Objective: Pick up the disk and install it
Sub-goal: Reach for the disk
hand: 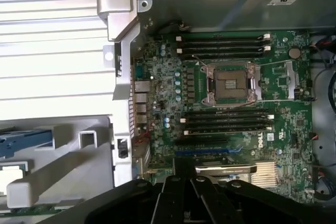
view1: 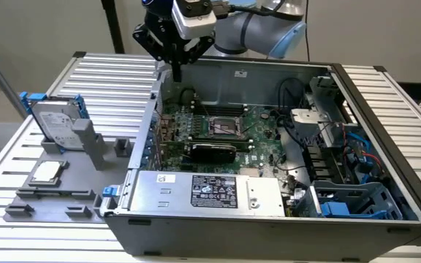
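Gripper (view1: 175, 75) closed, empty, above the computer case (view1: 269, 236).
Disk (view1: 54, 125) stands upright in its holder (view1: 94, 147) at eight o'clock, probably for easy grasping.

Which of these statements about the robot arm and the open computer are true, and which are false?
1. The disk stands upright in a grey holder outside the computer case. True.
2. The gripper holds the disk. False: it hangs over the case, apart from the disk.
3. The case is open, its motherboard showing. True.
4. The small square chip lies inside the case. False: it lies outside, near the disk.
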`<action>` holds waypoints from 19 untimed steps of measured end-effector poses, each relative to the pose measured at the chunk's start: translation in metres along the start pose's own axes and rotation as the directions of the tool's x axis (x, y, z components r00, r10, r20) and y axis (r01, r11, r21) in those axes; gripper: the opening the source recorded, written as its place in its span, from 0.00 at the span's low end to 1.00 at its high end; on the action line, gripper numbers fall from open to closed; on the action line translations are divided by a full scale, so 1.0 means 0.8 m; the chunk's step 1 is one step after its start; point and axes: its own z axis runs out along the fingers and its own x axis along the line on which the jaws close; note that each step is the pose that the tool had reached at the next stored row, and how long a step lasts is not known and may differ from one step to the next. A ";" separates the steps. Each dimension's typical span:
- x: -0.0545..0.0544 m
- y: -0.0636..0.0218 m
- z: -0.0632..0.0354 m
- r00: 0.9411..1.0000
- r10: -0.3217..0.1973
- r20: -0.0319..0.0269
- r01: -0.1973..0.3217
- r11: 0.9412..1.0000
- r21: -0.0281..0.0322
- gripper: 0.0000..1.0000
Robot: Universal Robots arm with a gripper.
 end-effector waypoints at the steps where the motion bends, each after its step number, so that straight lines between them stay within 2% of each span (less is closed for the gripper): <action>1: 0.006 0.000 0.000 1.000 0.000 0.000 0.000 1.000 0.000 0.00; 19: 0.109 0.000 0.001 1.000 0.000 0.000 0.000 1.000 0.000 0.00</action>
